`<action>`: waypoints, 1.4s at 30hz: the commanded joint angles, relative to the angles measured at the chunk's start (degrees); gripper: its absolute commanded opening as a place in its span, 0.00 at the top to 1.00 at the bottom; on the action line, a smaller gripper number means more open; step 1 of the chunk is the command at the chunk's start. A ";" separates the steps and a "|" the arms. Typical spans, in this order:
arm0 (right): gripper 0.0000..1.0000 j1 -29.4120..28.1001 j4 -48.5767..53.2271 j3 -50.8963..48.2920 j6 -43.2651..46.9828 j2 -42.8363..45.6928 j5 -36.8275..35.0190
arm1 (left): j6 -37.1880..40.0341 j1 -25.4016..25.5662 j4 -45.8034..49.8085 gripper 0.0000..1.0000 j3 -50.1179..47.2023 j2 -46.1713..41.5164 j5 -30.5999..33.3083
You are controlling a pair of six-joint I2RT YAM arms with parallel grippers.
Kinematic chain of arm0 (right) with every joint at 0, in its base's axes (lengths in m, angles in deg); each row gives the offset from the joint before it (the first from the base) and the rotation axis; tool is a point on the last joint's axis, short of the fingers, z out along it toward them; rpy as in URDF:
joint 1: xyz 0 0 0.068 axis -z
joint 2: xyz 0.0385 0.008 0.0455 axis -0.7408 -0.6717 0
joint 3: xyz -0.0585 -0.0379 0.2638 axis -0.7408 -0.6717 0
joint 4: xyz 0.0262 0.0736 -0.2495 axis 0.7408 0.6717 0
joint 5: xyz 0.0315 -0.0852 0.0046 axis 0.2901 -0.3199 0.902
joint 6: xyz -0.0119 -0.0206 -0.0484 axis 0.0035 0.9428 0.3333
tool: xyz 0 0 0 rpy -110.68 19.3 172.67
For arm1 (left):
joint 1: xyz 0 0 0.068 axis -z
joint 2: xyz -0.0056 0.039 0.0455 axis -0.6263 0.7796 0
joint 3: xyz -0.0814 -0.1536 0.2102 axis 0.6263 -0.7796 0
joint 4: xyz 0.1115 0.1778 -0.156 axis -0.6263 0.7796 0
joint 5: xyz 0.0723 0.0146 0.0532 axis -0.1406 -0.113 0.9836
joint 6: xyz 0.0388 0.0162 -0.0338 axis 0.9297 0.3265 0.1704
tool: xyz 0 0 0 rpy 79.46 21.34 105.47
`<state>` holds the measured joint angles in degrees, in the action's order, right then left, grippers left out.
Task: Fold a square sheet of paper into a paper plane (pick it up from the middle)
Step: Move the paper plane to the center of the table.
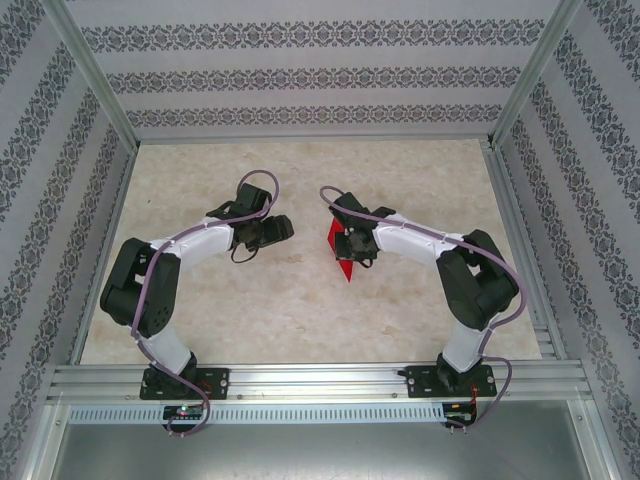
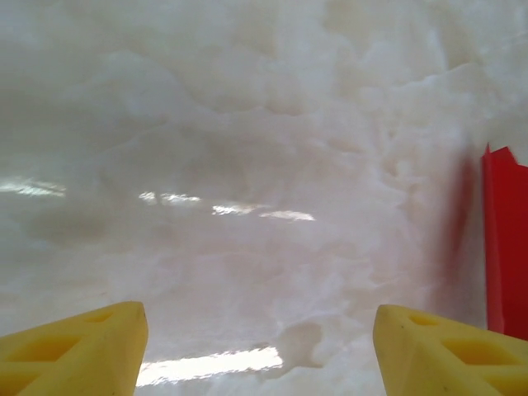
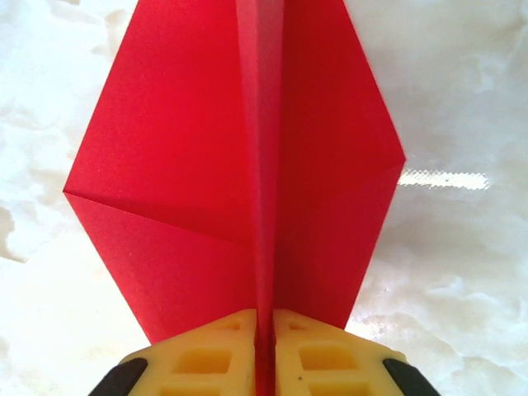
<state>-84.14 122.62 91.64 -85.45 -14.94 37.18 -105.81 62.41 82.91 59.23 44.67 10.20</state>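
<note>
The red paper plane (image 3: 181,190) is the sheet folded along creases, with two wings spread either side of a raised centre fold. My right gripper (image 3: 265,318) is shut on that centre fold, and the yellow pads (image 3: 216,346) press it from both sides. From above, the paper plane (image 1: 340,258) sits at the table's middle under the right gripper (image 1: 352,246). My left gripper (image 1: 283,228) stands open a short way to its left, with nothing between its fingers. In the left wrist view the left gripper (image 2: 260,318) hangs over bare table, and the paper plane's edge (image 2: 503,239) stands upright at the far right.
The pale marble tabletop (image 1: 300,320) is bordered by aluminium rails, with patterned walls on three sides. Both arm bases are bolted to the near rail (image 1: 320,380). Cables loop over each wrist.
</note>
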 commanded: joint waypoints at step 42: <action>0.83 -2.42 -6.90 -1.64 -4.73 -1.80 -7.57 | 1.26 -0.53 4.61 0.00 0.30 -1.31 6.25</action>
<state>-86.06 116.11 90.44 -89.34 -18.39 31.63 -104.30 62.41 86.93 59.19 44.36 16.65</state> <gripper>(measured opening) 0.185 0.999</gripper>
